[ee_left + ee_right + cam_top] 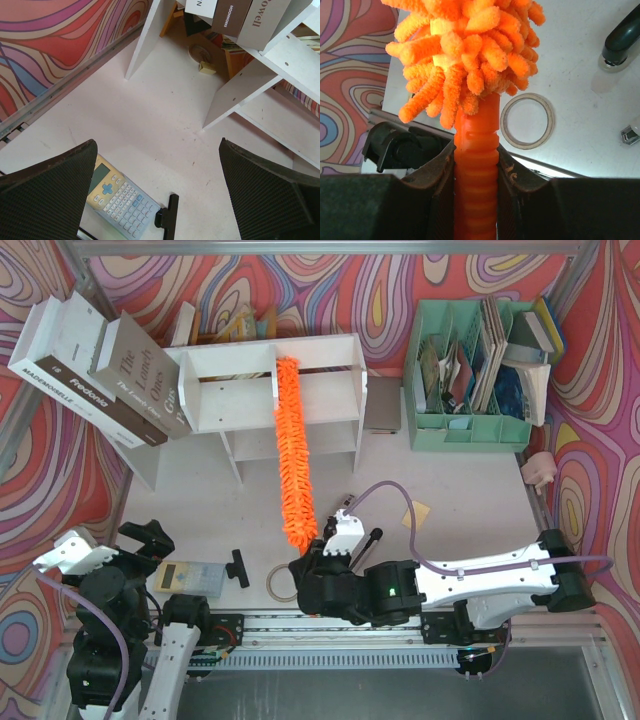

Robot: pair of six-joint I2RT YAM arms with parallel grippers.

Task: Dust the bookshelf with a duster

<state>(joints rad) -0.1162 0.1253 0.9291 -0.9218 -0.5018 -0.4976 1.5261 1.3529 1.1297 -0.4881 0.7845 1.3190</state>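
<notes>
– what's the right hand (476, 162) got?
– it's clamped tight on the duster (292, 450), both fingers (442, 170) pressed against the ribbed orange handle (476, 200), just below where the fluff starts.
– and the left hand (157, 145)?
– spread wide with nothing in it, hanging over the counter (460, 510) at the near left corner.
– where does the duster reach?
– from the right hand it runs straight away across the counter, and its fluffy end lies up on the bookshelf (325, 355), by the middle divider at the top tier. i can't tell how hard it presses there.
– anything around it?
– a thin ring (280, 583) lies on the counter just left of the right hand. a calculator (120, 197) and a small black-handled tool (167, 217) sit below the left hand. books (110, 370) lean against the shelf's left end, and a mint green organiser (465, 430) stands to its right, well apart from the duster.
– how are the arms set?
– the right arm lies low along the near edge, elbow out to the right, wrist turned toward the shelf. the left is folded up over its base, hand held nearly level over the counter.
</notes>
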